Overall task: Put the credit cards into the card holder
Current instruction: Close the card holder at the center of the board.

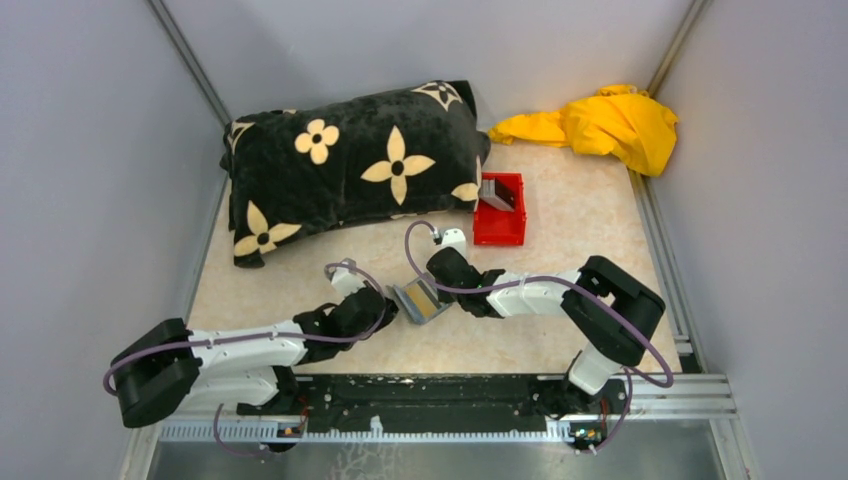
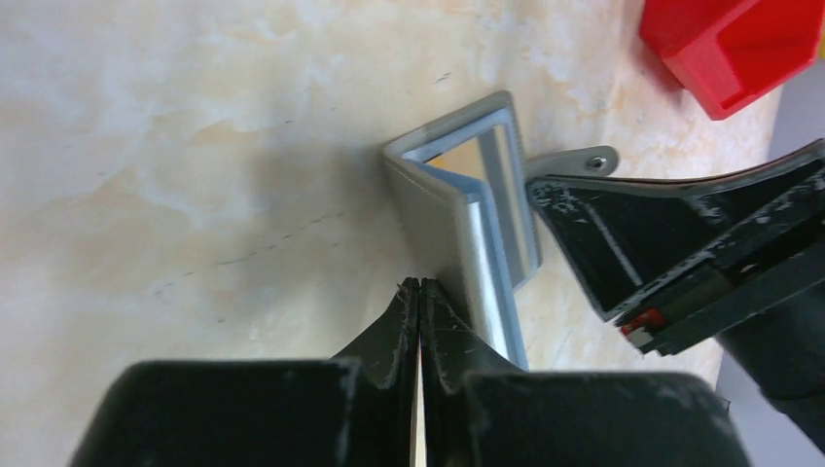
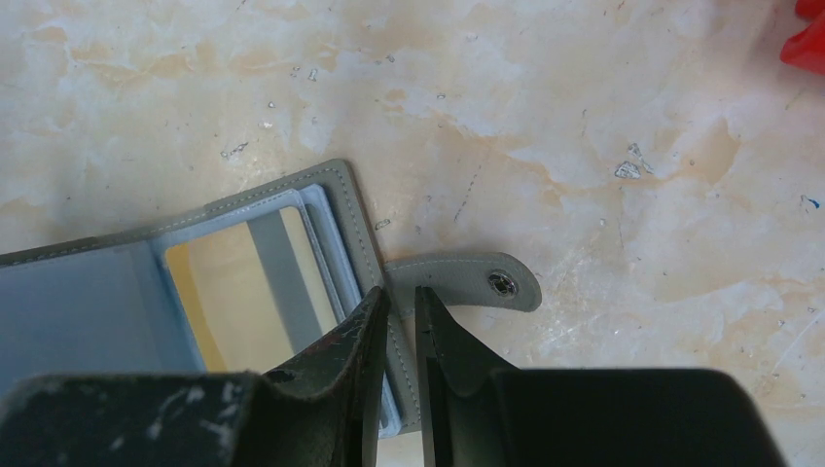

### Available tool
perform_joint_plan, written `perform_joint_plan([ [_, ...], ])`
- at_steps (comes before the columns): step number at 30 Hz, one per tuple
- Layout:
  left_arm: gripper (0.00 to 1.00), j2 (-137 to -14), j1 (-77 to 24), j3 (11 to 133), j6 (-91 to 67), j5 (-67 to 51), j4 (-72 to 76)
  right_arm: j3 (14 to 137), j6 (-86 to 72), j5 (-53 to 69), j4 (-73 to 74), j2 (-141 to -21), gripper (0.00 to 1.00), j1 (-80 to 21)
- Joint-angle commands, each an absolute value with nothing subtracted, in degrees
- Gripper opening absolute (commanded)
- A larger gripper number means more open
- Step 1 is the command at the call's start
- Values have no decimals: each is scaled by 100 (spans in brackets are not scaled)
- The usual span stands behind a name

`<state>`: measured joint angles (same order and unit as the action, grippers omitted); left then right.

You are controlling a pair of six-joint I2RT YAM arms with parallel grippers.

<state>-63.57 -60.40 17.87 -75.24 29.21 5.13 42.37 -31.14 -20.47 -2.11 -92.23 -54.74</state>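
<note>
1. Nearest me from above, the left arm [image 1: 240, 350] and the right arm [image 1: 560, 292] reach in from the near edge. Their tips meet at the card holder [image 1: 420, 300], which lies open in the middle of the table [image 1: 570, 210]. Behind it a red bin [image 1: 498, 232] has grey credit cards [image 1: 500, 193] propped inside. A flowered pillow [image 1: 350, 170] and a yellow cloth [image 1: 600, 125] lie at the back.
2. From the left wrist, the left gripper [image 2: 419, 287] is pressed shut just beside the holder's raised flap. Whether anything thin is pinched there, I cannot tell.
3. From the right wrist, the right gripper [image 3: 397, 297] is narrowed onto the holder's stitched edge beside the snap tab [image 3: 467, 282], keeping it steady. A tan patch shows in the clear pocket. It is a card.
4. I'd judge the job near its end: the holder is steadied, its flap is being closed, and a card is in.
</note>
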Motion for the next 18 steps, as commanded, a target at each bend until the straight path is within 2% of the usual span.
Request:
perform_joint_plan([
  [1,6,-6658,-6082,2203,-7119,3165,898,4062,-3210,-1721,29,-9219,18,-5582],
  [9,7,-7689,-6073,2834,-6757,3075,1115,4061,-3228,-1721,36,-9211,18,-5590],
  [18,7,-8170,-6064,3175,-6788,2999,877,4007,-3259,-2042,221,-9034,18,-5592],
])
